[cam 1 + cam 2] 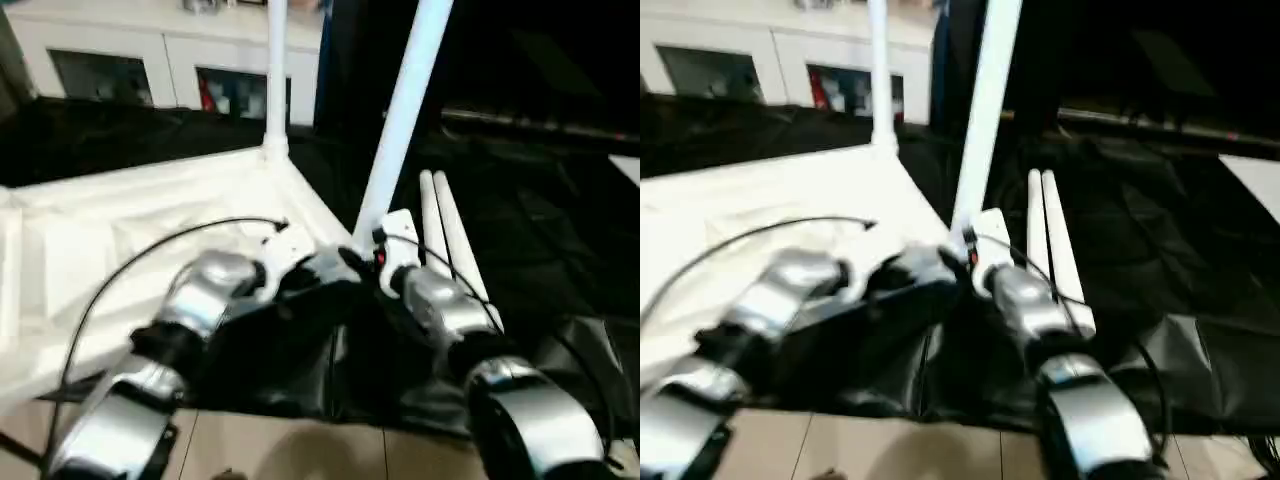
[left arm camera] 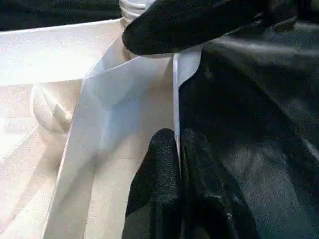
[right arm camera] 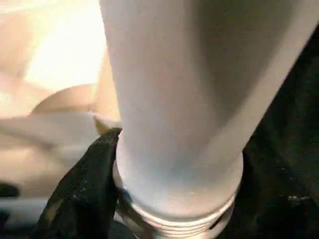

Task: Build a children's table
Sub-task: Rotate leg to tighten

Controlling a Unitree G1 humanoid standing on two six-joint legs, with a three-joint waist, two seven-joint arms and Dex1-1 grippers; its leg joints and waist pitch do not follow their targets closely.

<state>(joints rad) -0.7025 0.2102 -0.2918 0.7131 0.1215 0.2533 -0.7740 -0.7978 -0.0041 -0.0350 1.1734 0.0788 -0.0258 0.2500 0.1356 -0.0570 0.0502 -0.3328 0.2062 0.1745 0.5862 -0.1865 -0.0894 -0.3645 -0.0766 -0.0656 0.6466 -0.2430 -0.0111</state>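
The children's table top [image 1: 120,240] lies upside down on black cloth, ribbed side up. One white leg [image 1: 276,80] stands upright in its far corner socket. My right gripper [image 1: 368,248] is shut on a second leg [image 1: 402,120], holding it tilted over the near right corner; its threaded end [image 3: 174,221] shows beside one black finger [image 3: 84,189]. My left gripper [image 2: 178,144] is shut on the top's thin rim [image 2: 175,89] just beside that corner. Two more legs [image 1: 448,240] lie side by side on the cloth to the right.
A white cabinet [image 1: 150,55] with glass doors stands behind the table top. Black cloth [image 1: 540,200] covers the ground around and to the right. Tan floor [image 1: 300,450] shows at the near edge.
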